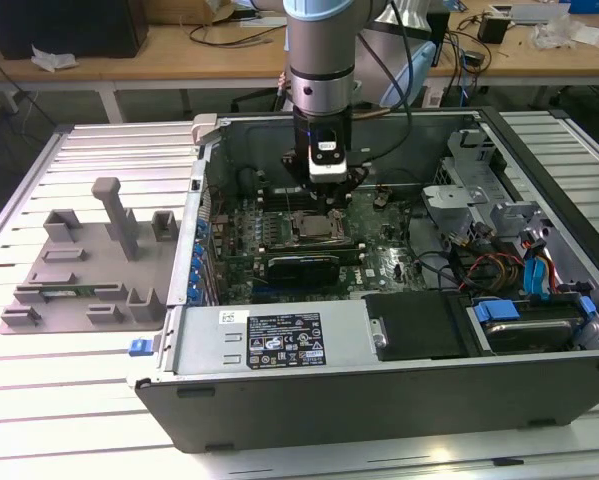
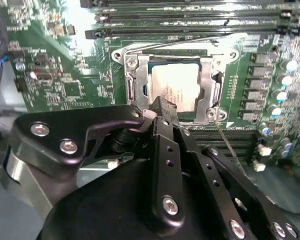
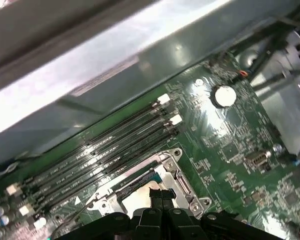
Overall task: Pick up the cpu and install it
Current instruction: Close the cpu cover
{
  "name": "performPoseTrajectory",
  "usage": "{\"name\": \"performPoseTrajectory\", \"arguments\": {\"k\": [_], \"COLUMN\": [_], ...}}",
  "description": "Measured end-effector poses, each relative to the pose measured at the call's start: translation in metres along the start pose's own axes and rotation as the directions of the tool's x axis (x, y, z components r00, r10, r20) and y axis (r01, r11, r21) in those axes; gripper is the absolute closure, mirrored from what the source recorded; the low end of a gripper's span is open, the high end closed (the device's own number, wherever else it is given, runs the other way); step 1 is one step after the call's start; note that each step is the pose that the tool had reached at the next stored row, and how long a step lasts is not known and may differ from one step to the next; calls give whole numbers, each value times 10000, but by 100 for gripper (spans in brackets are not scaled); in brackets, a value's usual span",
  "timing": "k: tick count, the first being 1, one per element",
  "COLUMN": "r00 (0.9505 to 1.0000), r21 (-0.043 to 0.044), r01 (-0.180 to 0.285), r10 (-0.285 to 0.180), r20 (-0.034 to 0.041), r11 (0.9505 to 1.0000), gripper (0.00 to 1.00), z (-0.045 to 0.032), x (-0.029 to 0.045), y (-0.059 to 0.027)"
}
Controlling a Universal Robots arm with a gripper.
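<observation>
The cpu [image 2: 176, 86] lies flat inside the metal-framed socket [image 2: 132, 80] of the green motherboard [image 2: 69, 60], its pale silvery top facing up. My gripper [image 2: 162, 107] hangs just above the socket's edge, next to the chip. Its black fingers are pressed together with nothing between them. In the first wrist view the fingertips [image 3: 155, 194] stand over the socket [image 3: 182, 185]. In the exterior view the gripper [image 1: 329, 203] is down inside the open computer case [image 1: 279, 345], right above the socket [image 1: 314, 228].
Memory slots [image 3: 114, 145] run beside the socket, and a thin wire lever [image 2: 225, 135] sticks out by it. Case walls, a drive cage [image 1: 479, 200] and cables [image 1: 499, 265] surround the board. A grey parts fixture [image 1: 89, 260] sits outside at the exterior view's left.
</observation>
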State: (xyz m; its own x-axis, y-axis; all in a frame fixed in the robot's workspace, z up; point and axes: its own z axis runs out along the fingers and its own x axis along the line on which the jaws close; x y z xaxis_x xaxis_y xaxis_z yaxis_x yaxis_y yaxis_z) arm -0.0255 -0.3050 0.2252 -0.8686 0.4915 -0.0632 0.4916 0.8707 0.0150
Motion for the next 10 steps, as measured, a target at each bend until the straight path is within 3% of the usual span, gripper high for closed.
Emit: {"name": "performPoseTrajectory", "arguments": {"k": [2,10], "r00": [9981,9935], "r21": [11,9], "r01": [620,1136], "r10": [-620,-1136], "r20": [6,7], "r11": [9981,9935], "gripper": [89,89], "z": [2,9], "x": [1,3], "y": [-1,-51]}}
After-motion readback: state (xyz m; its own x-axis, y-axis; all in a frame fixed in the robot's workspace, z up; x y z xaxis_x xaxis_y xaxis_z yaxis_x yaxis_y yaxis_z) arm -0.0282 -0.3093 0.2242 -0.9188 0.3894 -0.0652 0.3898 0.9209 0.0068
